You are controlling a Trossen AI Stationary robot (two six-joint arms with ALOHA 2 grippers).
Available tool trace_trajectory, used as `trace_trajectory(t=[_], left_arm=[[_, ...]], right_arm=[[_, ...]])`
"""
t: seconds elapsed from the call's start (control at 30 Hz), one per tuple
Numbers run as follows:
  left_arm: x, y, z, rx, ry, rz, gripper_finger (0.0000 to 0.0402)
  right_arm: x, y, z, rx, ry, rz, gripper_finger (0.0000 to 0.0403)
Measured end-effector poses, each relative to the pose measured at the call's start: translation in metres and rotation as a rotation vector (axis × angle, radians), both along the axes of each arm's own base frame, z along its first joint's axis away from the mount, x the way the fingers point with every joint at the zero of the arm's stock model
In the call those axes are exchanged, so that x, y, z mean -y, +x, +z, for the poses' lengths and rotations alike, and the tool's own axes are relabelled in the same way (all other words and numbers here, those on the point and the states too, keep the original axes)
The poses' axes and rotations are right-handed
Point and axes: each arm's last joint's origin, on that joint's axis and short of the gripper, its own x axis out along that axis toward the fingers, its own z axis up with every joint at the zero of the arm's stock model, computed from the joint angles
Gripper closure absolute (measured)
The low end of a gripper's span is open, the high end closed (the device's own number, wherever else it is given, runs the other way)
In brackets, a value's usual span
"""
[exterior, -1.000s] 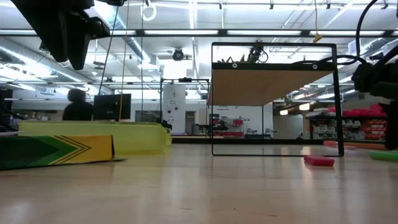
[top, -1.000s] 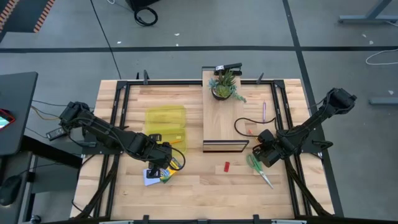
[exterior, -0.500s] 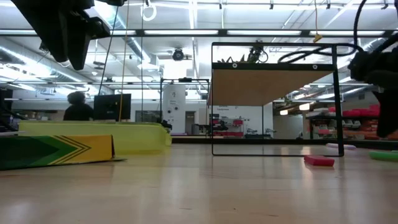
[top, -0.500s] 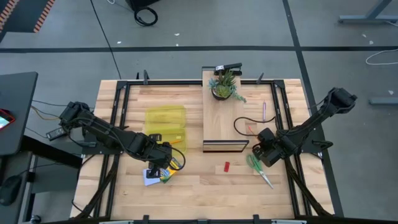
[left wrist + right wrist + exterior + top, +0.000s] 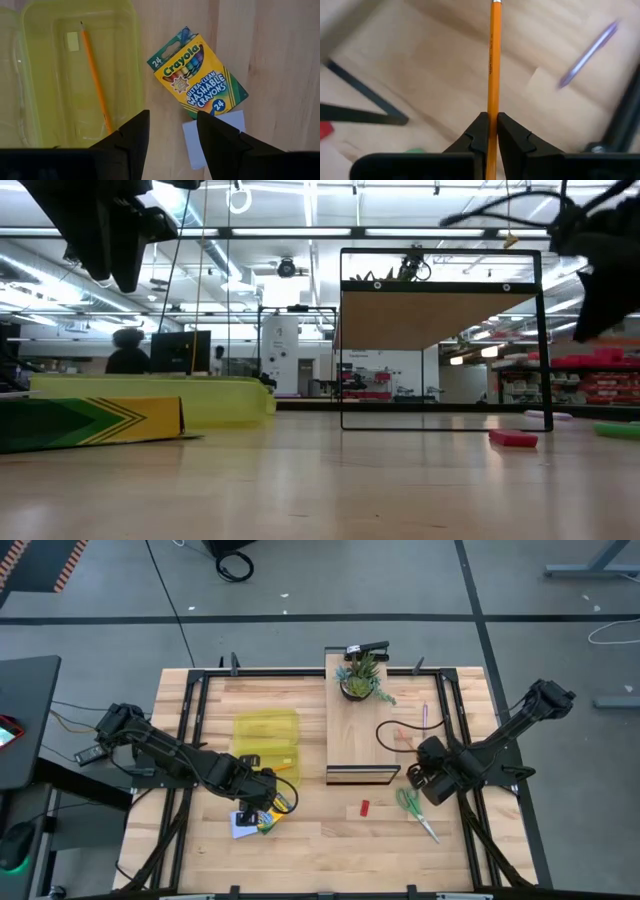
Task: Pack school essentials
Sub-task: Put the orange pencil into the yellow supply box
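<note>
My right gripper (image 5: 428, 778) is shut on an orange pencil (image 5: 493, 60), right of the raised wooden board. A purple pen (image 5: 590, 50) lies on the table beyond it. Green-handled scissors (image 5: 417, 812) and a red block (image 5: 365, 808) lie on the near side of it. My left gripper (image 5: 172, 142) hangs open above the table, between the yellow case (image 5: 75, 75) and the crayon box (image 5: 197, 75). The crayon box lies partly on the pale blue notepad (image 5: 215, 137). A second orange pencil (image 5: 95, 80) lies inside the case. My right gripper pinches the orange pencil's shaft (image 5: 493, 112) between its two fingers (image 5: 479, 131). The pencil runs along the fingers and sticks out far past their tips. I cannot tell whether its far end is clear of the table.
A potted plant (image 5: 360, 680) stands on the wooden board (image 5: 362, 735), whose black-framed front (image 5: 440, 340) stands upright at mid-table. Black frame rails (image 5: 195, 730) run along both table sides. Bare wood lies near the front edge (image 5: 330, 860). A person sits in the room behind (image 5: 125, 350).
My right gripper has risen from near the table, staying shut on the pencil, and has shifted slightly toward the far right. The left arm and the things on the table have kept still.
</note>
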Motion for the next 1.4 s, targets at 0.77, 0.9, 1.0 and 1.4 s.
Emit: trace_trajectory(t=[0.77,0.9,1.0,1.4], left_arm=[[-0.004,0.027,0.016,0.401,0.476,-0.036,0.0230],[-0.005,0.037,0.022,0.481,0.498,-0.066,0.0230],[-0.011,0.046,0.026,0.530,0.487,-0.094,0.0230],[-0.041,0.081,0.056,0.879,0.291,-0.170,0.0230]], right_arm=[[-0.006,0.023,0.103,0.231,-0.352,0.258,0.0363],[-0.009,0.028,0.106,0.266,-0.421,0.290,0.0363],[-0.011,0.033,0.109,0.288,-0.456,0.315,0.0363],[-0.023,0.050,0.123,0.374,-0.525,0.436,0.0363]])
